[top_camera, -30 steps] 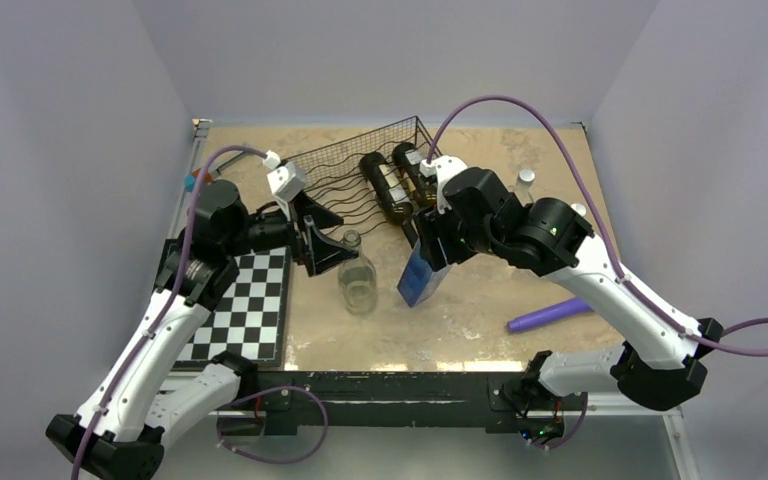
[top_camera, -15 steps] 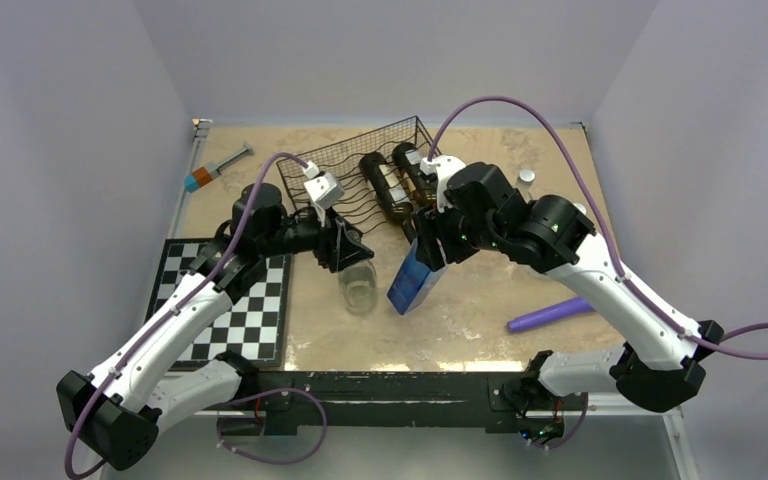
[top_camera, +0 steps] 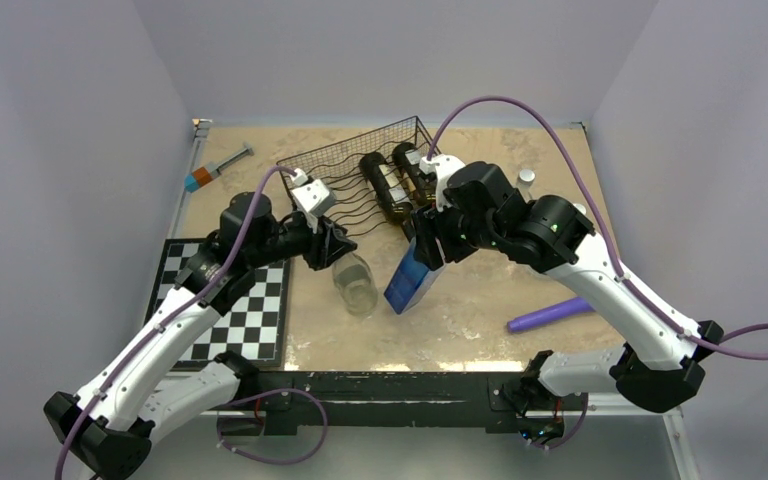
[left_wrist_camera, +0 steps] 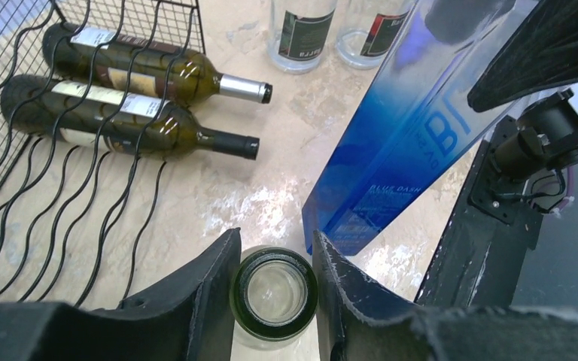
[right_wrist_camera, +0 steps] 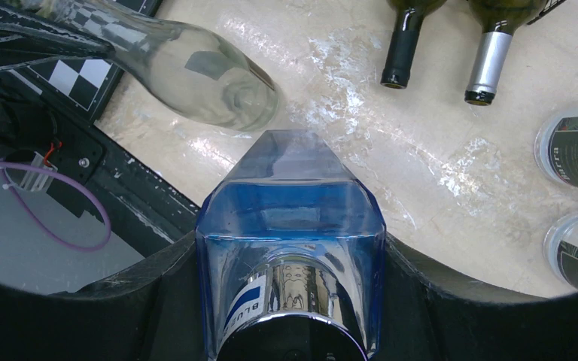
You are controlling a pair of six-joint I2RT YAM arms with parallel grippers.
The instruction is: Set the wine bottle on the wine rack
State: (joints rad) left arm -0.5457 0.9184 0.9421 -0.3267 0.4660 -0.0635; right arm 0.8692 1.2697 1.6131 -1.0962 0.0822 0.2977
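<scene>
The black wire wine rack (top_camera: 345, 165) lies at the back of the table with two dark wine bottles (top_camera: 388, 188) in its right side, necks pointing out. A clear glass bottle (top_camera: 357, 283) stands tilted in front of the rack. My left gripper (top_camera: 338, 247) is shut on its neck, and both fingers press the dark mouth rim (left_wrist_camera: 274, 293). My right gripper (top_camera: 428, 245) is shut on the upper body of a square blue bottle (top_camera: 407, 278), which hangs tilted just right of the clear bottle (right_wrist_camera: 196, 71). In the right wrist view the blue bottle (right_wrist_camera: 290, 218) fills the jaws.
A checkerboard (top_camera: 235, 305) lies at the front left. Near the back left wall is a syringe-like tool (top_camera: 215, 168). A purple cylinder (top_camera: 550, 313) rests at the front right. Two upright labelled bottles (top_camera: 526, 182) stand behind the right arm.
My left gripper swung in from beside the rack and shut on the clear bottle's neck, and the bottle now leans. The blue bottle's lower end shifted slightly left.
</scene>
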